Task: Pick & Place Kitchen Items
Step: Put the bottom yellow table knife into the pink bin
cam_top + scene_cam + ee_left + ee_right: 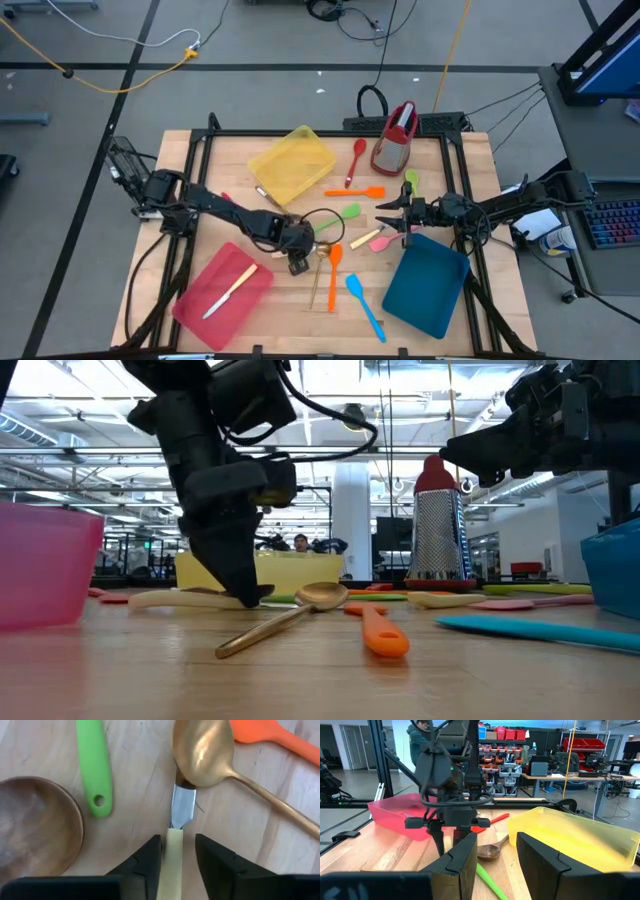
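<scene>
While most of the small utensils are still lying loose on the wooden worktop [200, 160], the sorting is looking barely begun. Only one item, a pale-handled knife [230, 292], is resting in the flat pink-red tray [190, 305]; the yellow tray [293, 162] and blue tray [426, 285] are showing nothing inside, as far as the overhead view tells.

Left tool [175, 857] is sitting low at mid-worktop, its fingers parted and straddling the cream handle of a second knife [183, 807]. That knife is lying flat on the wood with its blade tip tucked under the bowl of a brass-coloured spoon [204, 751]. The fingers are standing close on either side of the handle; not gripping it, by the look of it.

Right tool [490, 852] is hovering above the worktop near the blue tray, open, holding nothing.

Still waiting to be placed:
- green plastic spatula [338, 217]
- orange spatula [356, 192]
- red spoon [356, 160]
- orange spoon [334, 272]
- blue spatula [365, 306]
- pink utensil [383, 243]
- round wooden spoon [37, 825]

The metal box grater [395, 140] is standing at the far edge.
</scene>
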`<move>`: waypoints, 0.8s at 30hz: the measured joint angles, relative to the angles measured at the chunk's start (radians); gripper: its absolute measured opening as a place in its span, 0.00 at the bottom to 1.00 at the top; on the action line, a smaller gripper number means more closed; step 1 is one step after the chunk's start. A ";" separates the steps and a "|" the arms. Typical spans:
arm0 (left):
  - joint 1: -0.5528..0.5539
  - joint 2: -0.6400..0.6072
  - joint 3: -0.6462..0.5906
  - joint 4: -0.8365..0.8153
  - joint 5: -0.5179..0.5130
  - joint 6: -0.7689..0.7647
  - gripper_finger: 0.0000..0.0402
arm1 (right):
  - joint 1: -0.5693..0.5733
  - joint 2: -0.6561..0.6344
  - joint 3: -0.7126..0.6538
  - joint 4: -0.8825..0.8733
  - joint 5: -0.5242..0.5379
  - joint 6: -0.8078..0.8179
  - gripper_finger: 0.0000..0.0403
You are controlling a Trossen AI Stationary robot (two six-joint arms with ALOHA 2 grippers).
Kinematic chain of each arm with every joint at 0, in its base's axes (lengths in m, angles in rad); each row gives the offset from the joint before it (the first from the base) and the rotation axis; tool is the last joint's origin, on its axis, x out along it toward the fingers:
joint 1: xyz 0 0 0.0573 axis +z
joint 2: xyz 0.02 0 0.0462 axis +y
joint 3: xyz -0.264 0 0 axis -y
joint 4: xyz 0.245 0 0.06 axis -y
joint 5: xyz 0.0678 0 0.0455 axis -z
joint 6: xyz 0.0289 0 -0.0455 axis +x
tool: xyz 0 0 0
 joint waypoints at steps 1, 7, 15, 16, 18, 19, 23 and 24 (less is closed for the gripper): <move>-0.010 0.000 0.000 0.000 -0.018 0.005 0.34 | 0.000 0.000 0.000 0.000 0.000 0.000 0.33; -0.072 0.000 -0.003 -0.038 -0.191 0.103 0.35 | 0.000 0.000 0.000 0.000 0.000 0.000 0.33; -0.072 -0.002 -0.003 -0.047 -0.168 0.092 0.20 | 0.000 0.000 0.000 0.000 0.000 0.000 0.33; -0.065 -0.002 -0.003 -0.047 -0.143 0.086 0.18 | 0.000 0.000 0.000 0.000 -0.001 0.000 0.33; -0.049 -0.003 -0.002 -0.046 -0.093 0.078 0.13 | 0.000 0.000 0.000 0.000 -0.001 0.000 0.33; -0.043 -0.004 -0.002 -0.046 -0.077 0.078 0.11 | 0.000 0.000 0.000 0.000 -0.001 0.000 0.33; -0.019 -0.005 -0.001 -0.042 -0.066 0.072 0.10 | 0.000 0.000 0.000 0.000 -0.001 0.002 0.33; -0.012 -0.005 0.000 -0.042 -0.067 0.071 0.10 | 0.000 0.000 0.000 0.000 -0.001 0.002 0.33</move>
